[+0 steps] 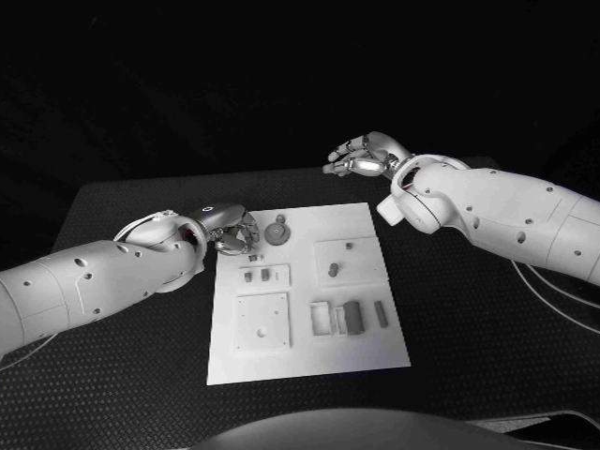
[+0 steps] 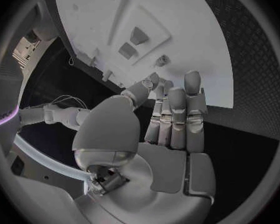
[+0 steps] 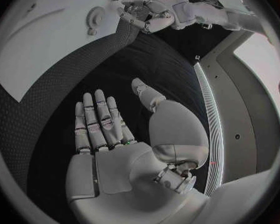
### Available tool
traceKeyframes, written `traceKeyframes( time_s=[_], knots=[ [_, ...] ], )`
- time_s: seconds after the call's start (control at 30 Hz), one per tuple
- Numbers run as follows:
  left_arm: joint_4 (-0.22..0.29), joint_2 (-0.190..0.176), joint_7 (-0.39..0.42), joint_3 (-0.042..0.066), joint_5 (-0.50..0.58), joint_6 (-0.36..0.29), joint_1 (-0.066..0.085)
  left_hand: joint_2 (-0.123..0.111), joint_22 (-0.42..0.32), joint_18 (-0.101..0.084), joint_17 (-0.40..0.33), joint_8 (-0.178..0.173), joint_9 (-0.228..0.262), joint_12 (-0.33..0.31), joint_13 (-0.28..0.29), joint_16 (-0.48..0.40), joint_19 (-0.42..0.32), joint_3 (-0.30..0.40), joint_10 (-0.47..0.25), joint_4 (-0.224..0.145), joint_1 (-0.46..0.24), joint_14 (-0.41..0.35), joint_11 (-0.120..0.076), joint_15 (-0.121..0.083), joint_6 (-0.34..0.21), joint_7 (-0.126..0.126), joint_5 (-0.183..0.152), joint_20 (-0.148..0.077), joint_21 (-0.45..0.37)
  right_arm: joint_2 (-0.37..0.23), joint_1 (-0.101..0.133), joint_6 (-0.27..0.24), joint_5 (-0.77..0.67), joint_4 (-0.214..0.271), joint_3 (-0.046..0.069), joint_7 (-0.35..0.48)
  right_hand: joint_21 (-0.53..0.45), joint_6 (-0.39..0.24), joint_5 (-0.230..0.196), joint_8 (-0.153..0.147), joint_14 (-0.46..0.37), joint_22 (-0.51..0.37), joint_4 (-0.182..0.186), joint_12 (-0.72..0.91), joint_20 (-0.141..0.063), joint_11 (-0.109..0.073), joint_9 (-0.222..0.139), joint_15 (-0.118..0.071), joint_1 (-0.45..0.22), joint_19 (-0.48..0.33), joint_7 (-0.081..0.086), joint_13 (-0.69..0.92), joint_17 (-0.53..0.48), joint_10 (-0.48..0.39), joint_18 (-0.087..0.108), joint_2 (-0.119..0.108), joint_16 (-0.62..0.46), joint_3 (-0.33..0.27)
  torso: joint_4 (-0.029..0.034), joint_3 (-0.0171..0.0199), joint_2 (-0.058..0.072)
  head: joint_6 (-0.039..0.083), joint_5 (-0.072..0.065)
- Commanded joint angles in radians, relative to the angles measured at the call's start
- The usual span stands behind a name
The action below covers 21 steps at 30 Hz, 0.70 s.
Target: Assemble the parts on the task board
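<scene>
text: none legible | labels: none | numbers: none | task board [image 1: 305,292]: no readable print or signs

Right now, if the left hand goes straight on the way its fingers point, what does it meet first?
Probably the near-left corner of the task board. The left hand holds nothing, its fingers reach its edge, and the round toothed part lies just beyond. Height above the board is unclear.
</scene>
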Motion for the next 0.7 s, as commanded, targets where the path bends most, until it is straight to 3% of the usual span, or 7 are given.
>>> traceKeyframes(
  time_s=[0.03,0.2,0.7],
  knots=[
    [-0.008,0.011,-0.036,0.000,-0.055,0.028,0.000,-0.020,0.003,0.071,0.002,-0.004,-0.002,-0.001,0.001,0.004,-0.006,-0.019,-0.009,0.002,-0.010,-0.008,0.001,0.002,-0.010,0.003,-0.004,0.002,-0.004,0.001,0.000,0.011,0.000,0.000,0.000,0.006,-0.004,-0.008,-0.002,0.005,0.004,0.001,0.008,-0.005,-0.001,0.000,-0.001,0.003,-0.002,-0.008,0.065,-0.001,-0.001,0.004,-0.017,-0.003,-0.004,-0.001,-0.0003,0.0001,0.001,-0.002,0.000],
    [-0.014,0.022,-0.055,-0.001,-0.079,0.057,0.000,-0.045,0.006,0.074,0.004,-0.011,-0.005,-0.004,-0.001,0.005,-0.013,-0.059,-0.028,0.002,-0.043,-0.018,0.006,0.008,-0.025,0.009,0.002,0.006,-0.010,0.002,0.000,0.012,0.000,-0.001,0.000,0.006,-0.004,-0.008,-0.002,0.005,0.004,0.002,0.008,-0.006,-0.001,0.000,-0.001,0.003,-0.002,-0.008,0.065,-0.002,-0.001,0.004,-0.017,-0.003,-0.004,-0.001,-0.0012,0.0003,0.001,-0.002,-0.001],
    [-0.014,0.030,-0.064,-0.007,-0.116,0.105,0.000,-0.030,0.012,0.077,0.007,0.005,0.001,0.016,0.017,0.011,-0.011,-0.078,0.001,0.000,-0.033,-0.021,-0.005,-0.002,-0.005,-0.002,0.004,0.003,-0.014,0.002,0.000,0.014,0.001,-0.002,0.000,0.005,-0.004,-0.008,-0.002,0.005,0.004,0.002,0.009,-0.006,-0.001,0.000,-0.002,0.003,-0.002,-0.007,0.065,-0.003,-0.002,0.005,-0.017,-0.003,-0.004,-0.001,0.0003,0.0004,0.000,-0.006,-0.003]
  ],
)
